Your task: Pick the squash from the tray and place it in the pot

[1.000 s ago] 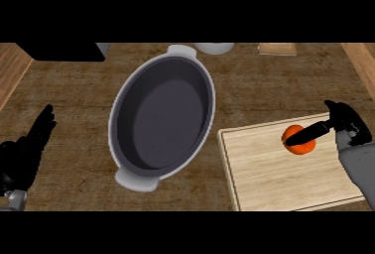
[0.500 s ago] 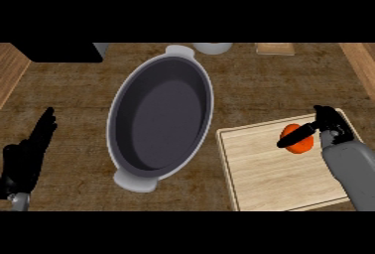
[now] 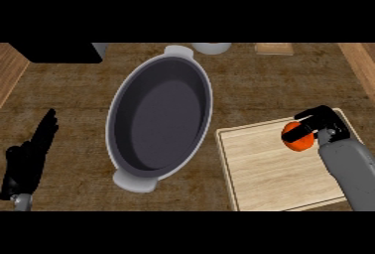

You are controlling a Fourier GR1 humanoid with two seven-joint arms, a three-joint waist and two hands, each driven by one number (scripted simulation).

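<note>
- The orange squash (image 3: 294, 142) sits at the upper right corner of the wooden tray (image 3: 271, 178), right under the fingers (image 3: 308, 113) of the right hand (image 3: 325, 123).
- Those fingers are curled over the top and far side of the squash and one dark digit crosses its face, so the hand is grasping it.
- Whether the squash rests on the tray or is raised just off it cannot be told from this view.
- The right forearm (image 3: 348, 169) comes in from the lower right edge and slants up and inward across the tray's right side, with the wrist bent toward the squash.
- The oval grey pot (image 3: 117, 124) lies to the left of the fingers, just beside the tray's left edge, its dark inside holding nothing.
- The left hand (image 3: 26, 162) rests near the left edge of the counter (image 3: 256, 84), its fingers straight and pointing up, released and well apart from the pot.
</note>
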